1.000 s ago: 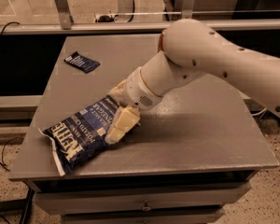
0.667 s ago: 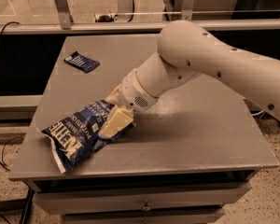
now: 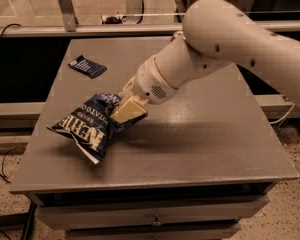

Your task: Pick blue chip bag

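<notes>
The blue chip bag [image 3: 89, 127] is dark navy with white "Kettle" lettering and a white crimped end. It hangs tilted over the left front part of the grey table [image 3: 205, 144], with its upper right end in my gripper. My gripper [image 3: 124, 109] reaches down from the large white arm [image 3: 225, 39] on the right and is shut on that end of the bag. One cream fingertip [image 3: 130, 110] lies across the bag's top. The other finger is hidden behind the bag.
A small flat dark blue packet [image 3: 87, 66] lies at the table's back left. A metal rail [image 3: 90, 30] runs behind the table. A drawer front with a knob [image 3: 155, 223] is below the table's front edge. Cables lie on the floor at left.
The gripper has moved up and slightly right with the bag in it. The bag's gripped end has risen off the table and the bag has drawn in from the left edge.
</notes>
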Controlling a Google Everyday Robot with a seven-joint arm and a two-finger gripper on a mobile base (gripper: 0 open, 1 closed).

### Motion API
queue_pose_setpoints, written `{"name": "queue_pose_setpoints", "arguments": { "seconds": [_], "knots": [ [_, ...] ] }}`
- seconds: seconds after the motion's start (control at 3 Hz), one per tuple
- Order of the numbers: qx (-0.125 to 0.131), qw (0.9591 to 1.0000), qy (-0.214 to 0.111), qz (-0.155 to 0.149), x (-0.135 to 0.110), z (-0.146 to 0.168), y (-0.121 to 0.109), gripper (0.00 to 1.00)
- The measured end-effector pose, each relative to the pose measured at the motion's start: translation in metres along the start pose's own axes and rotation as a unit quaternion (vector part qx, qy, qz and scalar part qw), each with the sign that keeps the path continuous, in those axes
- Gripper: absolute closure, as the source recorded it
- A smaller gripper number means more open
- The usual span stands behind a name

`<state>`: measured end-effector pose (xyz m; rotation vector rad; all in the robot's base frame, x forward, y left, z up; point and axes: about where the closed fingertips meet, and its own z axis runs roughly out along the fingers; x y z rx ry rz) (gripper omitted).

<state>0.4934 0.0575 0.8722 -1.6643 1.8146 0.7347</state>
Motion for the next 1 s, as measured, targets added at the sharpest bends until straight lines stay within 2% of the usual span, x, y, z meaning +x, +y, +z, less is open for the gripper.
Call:
{"name": "queue_pose_setpoints", "arguments": {
  "seconds": [0.33, 0.67, 1.0],
  "knots": [
    [0.02, 0.9994, -0.029, -0.008, -0.03, -0.033, -0.009, 1.0],
    [0.048, 0.9977, -0.047, -0.006, -0.049, -0.064, -0.019, 1.0],
    [0.05, 0.9975, -0.049, -0.008, -0.052, -0.067, -0.019, 1.0]
  ]
}}
